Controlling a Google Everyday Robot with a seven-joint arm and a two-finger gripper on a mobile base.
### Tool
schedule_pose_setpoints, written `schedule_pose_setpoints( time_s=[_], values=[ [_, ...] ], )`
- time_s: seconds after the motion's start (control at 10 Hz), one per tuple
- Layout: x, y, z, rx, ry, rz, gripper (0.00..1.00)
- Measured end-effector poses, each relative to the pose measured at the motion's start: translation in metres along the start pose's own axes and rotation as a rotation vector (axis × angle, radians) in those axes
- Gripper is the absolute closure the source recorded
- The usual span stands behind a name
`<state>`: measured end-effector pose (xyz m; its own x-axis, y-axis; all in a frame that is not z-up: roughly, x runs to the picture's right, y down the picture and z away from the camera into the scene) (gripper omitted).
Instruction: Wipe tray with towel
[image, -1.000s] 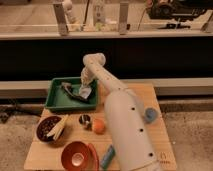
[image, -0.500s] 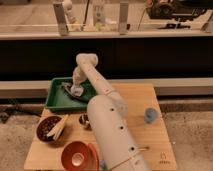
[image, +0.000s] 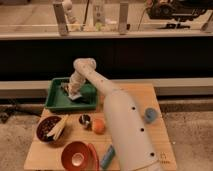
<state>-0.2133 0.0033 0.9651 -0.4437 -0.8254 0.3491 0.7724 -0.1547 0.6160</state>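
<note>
Camera view: gripper (image: 73, 90) sits in the left-of-centre part of the frame, down inside the green rectangular plastic tray (image: 56, 99); white jointed arm (image: 120, 127) runs up from the lower centre and bends over the tray; pale crumpled cloth towel (image: 76, 95) lies on the tray floor directly under the gripper, towards the tray's right half; whether the jaws are closed on the towel or only pressing on it, I cannot tell.

Tray stands at the upper left corner of the light wooden worktop (image: 150, 97). Below it: dark bowl holding pale yellow sticks (image: 50, 129), small dark round object (image: 85, 119), orange ball-shaped fruit (image: 98, 126), red round bowl (image: 76, 156), blue elongated object (image: 107, 157); blue-grey cup (image: 151, 115) at right, well apart from the tray.

Judgement: step in hand is the wipe stroke itself; left half of the tray floor has a dark item on it, so strokes should allow for that. To do it well: hold steady downward pressure so the towel drags rather than bunches; stay flat and short of the walls; avoid pushing the tray off the worktop's edge.
</note>
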Motion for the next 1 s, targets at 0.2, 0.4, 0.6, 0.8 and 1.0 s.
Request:
schedule_pose_setpoints(
  time_s=[0.2,0.4,0.6,0.8,1.0],
  values=[
    [-0.016,0.004,-0.006,0.0,-0.018,0.007,1.0],
    [-0.033,0.027,-0.018,-0.025,-0.019,0.048,1.0],
    [-0.044,0.048,-0.03,-0.051,-0.01,0.088,1.0],
    [-0.042,0.07,-0.039,-0.09,0.013,0.13,1.0],
    [-0.025,0.085,-0.042,-0.115,0.036,0.147,1.0]
  ],
)
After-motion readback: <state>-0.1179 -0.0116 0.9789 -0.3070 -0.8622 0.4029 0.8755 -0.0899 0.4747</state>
